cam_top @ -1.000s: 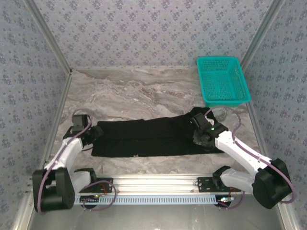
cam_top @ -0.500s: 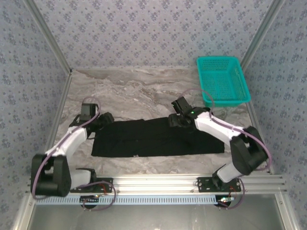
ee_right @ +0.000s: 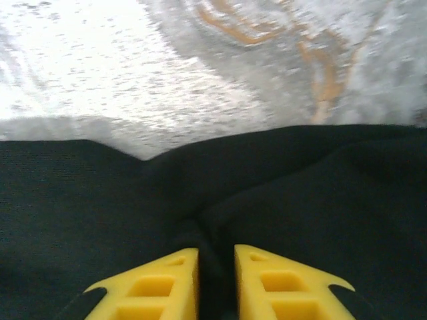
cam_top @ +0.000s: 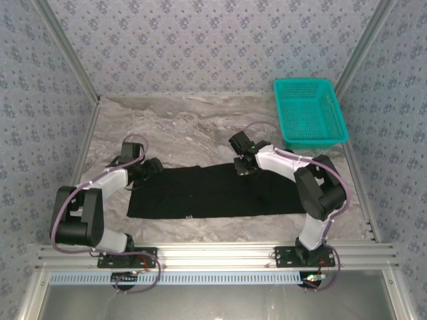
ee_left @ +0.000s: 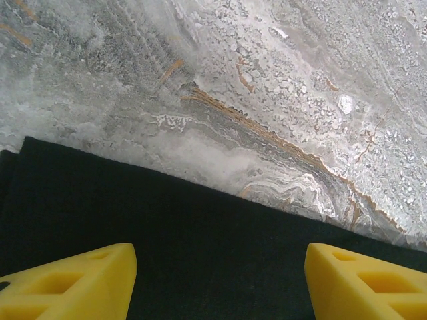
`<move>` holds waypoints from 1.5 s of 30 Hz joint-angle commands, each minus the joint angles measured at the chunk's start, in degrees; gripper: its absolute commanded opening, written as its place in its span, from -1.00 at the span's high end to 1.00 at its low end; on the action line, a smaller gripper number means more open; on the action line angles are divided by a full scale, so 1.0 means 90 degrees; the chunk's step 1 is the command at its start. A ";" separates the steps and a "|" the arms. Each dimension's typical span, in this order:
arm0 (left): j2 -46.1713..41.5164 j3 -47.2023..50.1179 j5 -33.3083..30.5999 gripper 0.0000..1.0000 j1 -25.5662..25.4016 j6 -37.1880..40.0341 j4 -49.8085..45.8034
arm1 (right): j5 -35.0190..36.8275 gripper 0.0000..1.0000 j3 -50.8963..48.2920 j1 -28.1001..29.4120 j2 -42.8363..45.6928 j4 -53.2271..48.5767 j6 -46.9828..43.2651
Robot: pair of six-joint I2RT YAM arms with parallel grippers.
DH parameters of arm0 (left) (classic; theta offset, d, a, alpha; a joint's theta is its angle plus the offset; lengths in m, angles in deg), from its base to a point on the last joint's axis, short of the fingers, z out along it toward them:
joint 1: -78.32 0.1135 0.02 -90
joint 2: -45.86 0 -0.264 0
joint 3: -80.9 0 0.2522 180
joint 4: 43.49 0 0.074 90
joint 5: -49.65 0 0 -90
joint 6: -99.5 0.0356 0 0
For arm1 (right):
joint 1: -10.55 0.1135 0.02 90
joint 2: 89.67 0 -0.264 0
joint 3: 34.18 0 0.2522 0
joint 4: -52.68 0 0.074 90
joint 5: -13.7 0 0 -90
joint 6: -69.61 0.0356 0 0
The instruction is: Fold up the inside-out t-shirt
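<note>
The inside-out t-shirt (cam_top: pixel 213 193) lies flat as a long black strip across the near middle of the marble table. My left gripper (cam_top: pixel 152 167) sits low over its far left corner. In the left wrist view that gripper (ee_left: pixel 220 257) is open, its yellow fingers (ee_left: pixel 73 280) wide apart above the black cloth (ee_left: pixel 200 247), with nothing between them. My right gripper (cam_top: pixel 241 168) is at the shirt's far edge, right of centre. In the right wrist view it (ee_right: pixel 216 257) is shut on a raised ridge of the black cloth (ee_right: pixel 300 187).
A teal mesh basket (cam_top: pixel 310 113) stands at the back right of the table. Bare marble (cam_top: pixel 187 127) stretches behind the shirt. Patterned walls close in the table on the left, the right and the back.
My right gripper moved from the shirt's right end leftward along its far edge and closed on the cloth. My left gripper shifted to the far left corner and opened wider.
</note>
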 commanded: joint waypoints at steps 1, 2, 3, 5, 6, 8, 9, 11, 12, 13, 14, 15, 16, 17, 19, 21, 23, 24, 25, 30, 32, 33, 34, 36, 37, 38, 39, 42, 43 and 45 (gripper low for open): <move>0.0138 0.0061 -0.0211 -0.35 -0.0034 0.0115 0.0106 | 0.0170 0.79 -0.0249 -0.0269 0.0727 -0.0409 0.0100; 0.0167 0.0073 -0.0256 -0.35 -0.0034 0.0148 0.0108 | 0.0113 0.85 -0.0360 -0.0356 0.0904 -0.0607 0.0149; 0.0225 0.0077 -0.0326 -0.35 -0.0034 0.0172 0.0066 | 0.0056 0.90 -0.0474 -0.0449 0.1116 -0.0695 0.0207; 0.0291 0.0096 -0.0399 -0.35 -0.0025 0.0216 0.0001 | -0.0045 0.95 -0.0690 -0.0612 0.1523 -0.0856 0.0304; 0.0317 0.0110 -0.0446 -0.35 -0.0025 0.0223 -0.0011 | -0.0075 0.95 -0.0812 -0.0716 0.1752 -0.0950 0.0341; 0.0356 0.0166 -0.0509 -0.35 -0.0024 0.0230 -0.0016 | -0.0157 0.95 -0.1026 -0.0913 0.2146 -0.1153 0.0427; 0.0381 0.0189 -0.0549 -0.35 -0.0010 0.0231 -0.0026 | -0.0183 0.95 -0.1107 -0.1018 0.2325 -0.1250 0.0455; 0.0417 0.0219 -0.0594 -0.35 0.0004 0.0230 -0.0041 | -0.0230 0.96 -0.1321 -0.1284 0.2709 -0.1524 0.0532; 0.0437 0.0230 -0.0609 -0.35 0.0018 0.0238 -0.0039 | -0.0235 0.97 -0.1432 -0.1429 0.2889 -0.1632 0.0540; 0.0459 0.0238 -0.0619 -0.35 0.0023 0.0230 -0.0040 | -0.0216 0.98 -0.1536 -0.1593 0.3067 -0.1738 0.0561; 0.0480 0.0250 -0.0615 -0.35 0.0023 0.0234 -0.0038 | -0.0205 0.98 -0.1624 -0.1717 0.3198 -0.1818 0.0567; 0.0501 0.0255 -0.0619 -0.35 0.0032 0.0228 -0.0040 | -0.0199 1.00 -0.1696 -0.1853 0.3300 -0.1916 0.0574; 0.0523 0.0261 -0.0628 -0.35 0.0031 0.0222 -0.0041 | -0.0209 1.00 -0.1783 -0.2002 0.3429 -0.2027 0.0615; 0.0547 0.0259 -0.0629 -0.35 0.0031 0.0222 -0.0050 | -0.0228 1.00 -0.1853 -0.2128 0.3506 -0.2115 0.0645; 0.0564 0.0276 -0.0592 -0.35 0.0031 0.0224 -0.0053 | -0.0234 1.00 -0.1966 -0.2413 0.3616 -0.2270 0.0694; 0.0570 0.0290 -0.0580 -0.35 0.0031 0.0223 -0.0041 | -0.0257 1.00 -0.2047 -0.2701 0.3692 -0.2358 0.0711; 0.0574 0.0291 -0.0561 -0.35 0.0029 0.0231 -0.0050 | -0.0276 0.98 -0.2134 -0.2917 0.3804 -0.2380 0.0705; 0.0575 0.0277 -0.0560 -0.35 0.0034 0.0234 -0.0049 | -0.0229 0.97 -0.2179 -0.3019 0.3862 -0.2382 0.0695; 0.0580 0.0293 -0.0560 -0.34 0.0028 0.0238 -0.0031 | -0.0200 0.97 -0.2217 -0.3146 0.3896 -0.2382 0.0640; 0.0593 0.0269 -0.0531 -0.34 0.0034 0.0277 -0.0041 | -0.0200 0.96 -0.2324 -0.3663 0.3907 -0.2292 0.0567; 0.0584 0.0288 -0.0529 -0.34 0.0033 0.0277 -0.0013 | -0.0078 0.96 -0.2322 -0.3783 0.3875 -0.2314 0.0592; 0.0584 0.0289 -0.0529 -0.34 0.0029 0.0278 -0.0011 | -0.0004 0.95 -0.2304 -0.3903 0.3888 -0.2352 0.0616; 0.0582 0.0293 -0.0531 -0.34 0.0033 0.0277 -0.0016 | 0.0122 0.94 -0.2330 -0.3992 0.3919 -0.2344 0.0633; 0.0582 0.0299 -0.0513 -0.34 0.0031 0.0277 -0.0020 | 0.0229 0.92 -0.2350 -0.4174 0.3993 -0.2331 0.0664; 0.0578 0.0290 -0.0512 -0.34 0.0034 0.0282 -0.0045 | 0.0216 0.86 -0.2366 -0.4249 0.4016 -0.2334 0.0685; 0.0554 0.0298 -0.0512 -0.34 0.0027 0.0289 -0.0058 | 0.0230 0.79 -0.2348 -0.4267 0.4028 -0.2347 0.0685; 0.0539 0.0308 -0.0495 -0.34 0.0029 0.0287 -0.0050 | 0.0262 0.71 -0.2316 -0.4282 0.4038 -0.2395 0.0712; 0.0462 0.0227 -0.0314 -0.34 0.0033 0.0289 -0.0131 | 0.0317 0.34 -0.2217 -0.4253 0.4175 -0.2277 0.0756; 0.0421 0.0180 -0.0271 -0.34 0.0033 0.0270 -0.0163 | 0.0257 0.23 -0.2188 -0.4184 0.4260 -0.2194 0.0675; 0.0314 0.0113 -0.0211 -0.34 0.0026 0.0243 -0.0212 | 0.0105 -0.03 -0.2154 -0.3945 0.4393 -0.1882 0.0512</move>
